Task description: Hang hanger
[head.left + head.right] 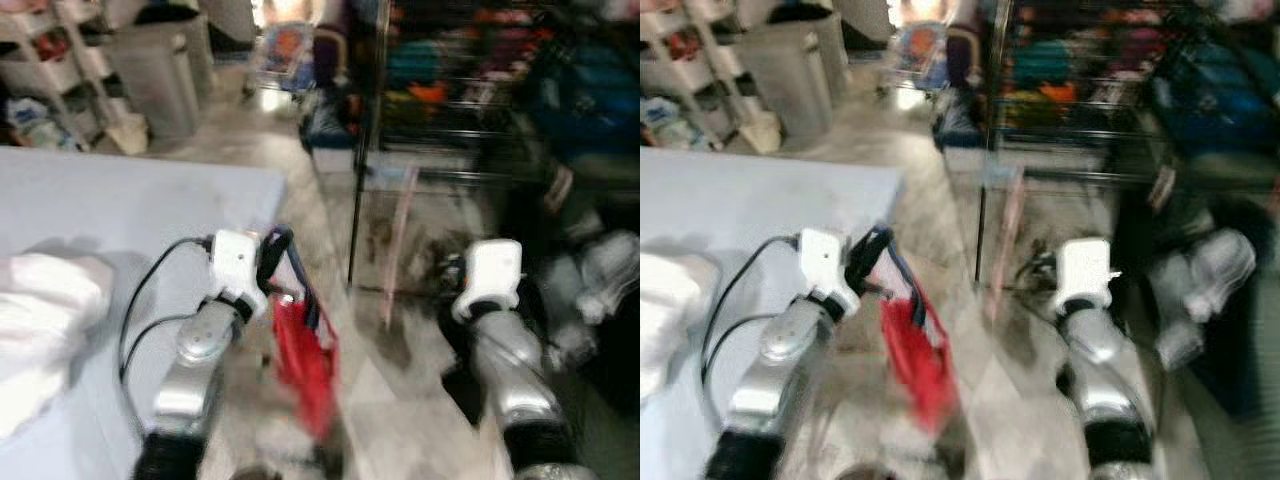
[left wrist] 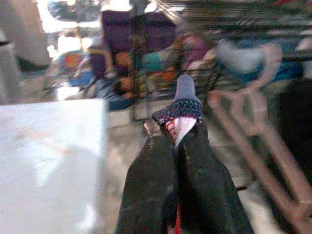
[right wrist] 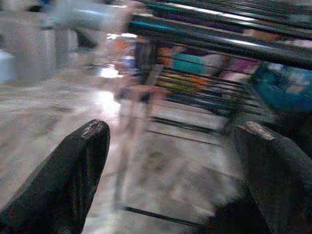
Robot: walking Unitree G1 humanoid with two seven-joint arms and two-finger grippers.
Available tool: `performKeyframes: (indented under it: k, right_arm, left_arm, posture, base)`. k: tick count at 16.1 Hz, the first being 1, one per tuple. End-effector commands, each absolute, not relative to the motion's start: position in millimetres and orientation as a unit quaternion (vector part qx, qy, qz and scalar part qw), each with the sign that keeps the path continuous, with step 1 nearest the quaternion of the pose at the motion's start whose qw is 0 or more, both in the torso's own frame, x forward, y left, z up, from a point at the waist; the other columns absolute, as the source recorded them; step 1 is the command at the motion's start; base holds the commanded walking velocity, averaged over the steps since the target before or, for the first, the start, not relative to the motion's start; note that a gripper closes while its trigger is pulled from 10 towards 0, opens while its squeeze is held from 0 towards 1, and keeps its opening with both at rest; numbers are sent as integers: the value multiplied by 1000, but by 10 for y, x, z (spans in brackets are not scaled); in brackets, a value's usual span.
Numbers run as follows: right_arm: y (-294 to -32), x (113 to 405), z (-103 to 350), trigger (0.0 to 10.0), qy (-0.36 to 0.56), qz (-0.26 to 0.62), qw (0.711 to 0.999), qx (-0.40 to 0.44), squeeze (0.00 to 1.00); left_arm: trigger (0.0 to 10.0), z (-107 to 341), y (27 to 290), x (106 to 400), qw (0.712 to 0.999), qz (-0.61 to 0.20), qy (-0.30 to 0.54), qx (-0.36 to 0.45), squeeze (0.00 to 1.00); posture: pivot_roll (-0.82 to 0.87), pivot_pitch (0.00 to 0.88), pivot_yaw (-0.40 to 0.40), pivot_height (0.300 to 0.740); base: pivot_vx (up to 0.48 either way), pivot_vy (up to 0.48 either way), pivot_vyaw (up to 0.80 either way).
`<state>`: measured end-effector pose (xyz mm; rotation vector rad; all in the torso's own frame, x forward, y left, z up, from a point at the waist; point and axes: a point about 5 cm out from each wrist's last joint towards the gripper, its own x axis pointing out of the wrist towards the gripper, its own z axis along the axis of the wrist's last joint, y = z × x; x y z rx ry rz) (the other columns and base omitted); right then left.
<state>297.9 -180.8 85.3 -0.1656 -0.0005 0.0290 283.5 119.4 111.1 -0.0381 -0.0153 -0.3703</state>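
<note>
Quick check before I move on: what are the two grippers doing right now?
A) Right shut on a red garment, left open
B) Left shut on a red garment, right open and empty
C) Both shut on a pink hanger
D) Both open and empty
B: the left gripper is pinched shut on the red garment hanging below it, while the right gripper has its fingers spread apart with nothing between them.
</note>
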Motion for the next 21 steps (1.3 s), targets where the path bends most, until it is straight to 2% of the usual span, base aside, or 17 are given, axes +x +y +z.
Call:
performKeyframes:
  k: [1,6,9,11,13,14,16,18,21]
  right_arm:
    - [-1903,2962,888,10000,-6,2,996,-88,0]
    - [-1803,2883,843,10000,3,47,996,-72,0]
    - [-1658,2975,909,10000,10,105,993,-59,0]
    - [-1522,3065,878,10000,39,153,986,-56,0]
    - [-1341,3177,721,10000,104,203,969,-90,0]
    - [-1341,3202,685,10000,119,198,967,-104,0]
    - [-1555,3249,585,10000,169,130,970,-116,0]
    - [-1798,3267,594,10000,175,69,976,-107,0]
    - [-1908,3297,617,10000,168,55,979,-97,0]
  left_arm:
    - [10000,1222,1154,2863,982,-187,-32,-17,0]
    - [10000,1218,1179,2860,982,-184,-29,-10,0]
    - [10000,1214,1178,2866,982,-185,-26,-7,0]
    - [10000,1202,1163,2852,982,-187,-22,-7,0]
    - [10000,1182,1155,2807,982,-189,-17,-7,0]
    - [10000,1176,1165,2795,982,-188,-16,-7,0]
    - [10000,1161,1174,2784,982,-187,-11,-6,0]
    - [10000,1156,1165,2782,982,-190,-8,-6,0]
    - [10000,1154,1161,2799,981,-194,-6,-4,0]
  posture:
    - [-47,0,30,740]
    - [-48,0,27,740]
    - [-48,0,22,740]
    - [-44,0,21,740]
    - [-27,0,14,740]
    - [-25,3,13,740]
    - [-26,13,17,740]
    - [-31,17,23,740]
    - [-36,14,31,740]
  base:
    - [0,0,0]
    - [0,0,0]
    - [0,0,0]
    - [0,0,0]
    - [0,0,0]
    - [0,0,0]
    - [0,0,0]
    - [0,0,0]
    - [0,0,0]
